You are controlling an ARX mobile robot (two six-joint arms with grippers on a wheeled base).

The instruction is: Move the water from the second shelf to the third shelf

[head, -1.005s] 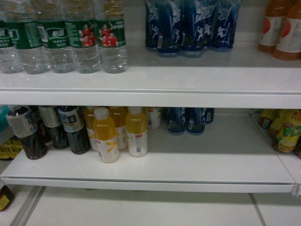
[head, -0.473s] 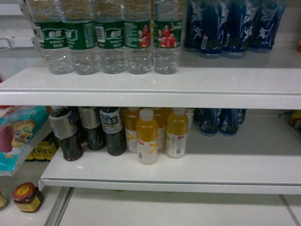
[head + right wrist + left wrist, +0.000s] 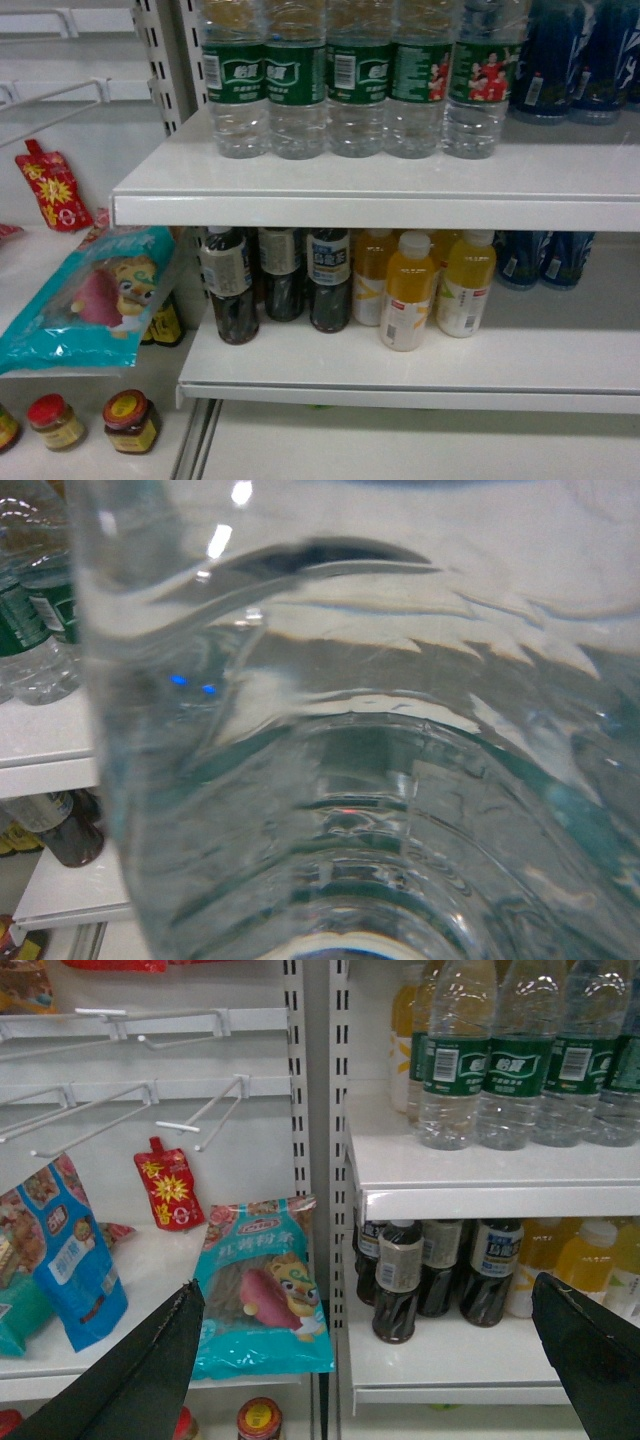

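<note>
**View swings left along the shelves while a water bottle fills the right wrist camera**

Over the last second the head view has slid leftward along the rack. The row of water bottles [image 3: 350,90], which a second ago sat at 11 o'clock, now stands at 12 to 1 o'clock on the upper shelf [image 3: 380,185]. The blue bottles [image 3: 570,60] are pushed out to 2 o'clock. A neighbouring bay has come into sight at 9 o'clock, with a teal snack bag [image 3: 95,295], a red pouch [image 3: 52,185] and small jars [image 3: 130,420] at 7 o'clock. On the lower shelf [image 3: 450,370], the dark tea bottles [image 3: 280,285] and yellow juice bottles [image 3: 408,305] now sit near centre.

The water bottle [image 3: 330,780] that matters most is pressed close against the right wrist camera. Its clear ribbed wall covers nearly the whole frame, and shelved green-labelled bottles are glimpsed at 9 o'clock. No fingers show there, so I cannot tell whether the right end effector is clamped on it, though the closeness suggests a grasp. Neither arm appears in the head view.

The left end effector [image 3: 367,1285] is spread wide with nothing between its dark fingers [image 3: 150,1370], facing the rack's upright.

The shift probably means the robot is repositioning, not placing. If the bottle is indeed held, the transfer is mid-carry. A free spot on the target shelf still has to be lined up.
</note>
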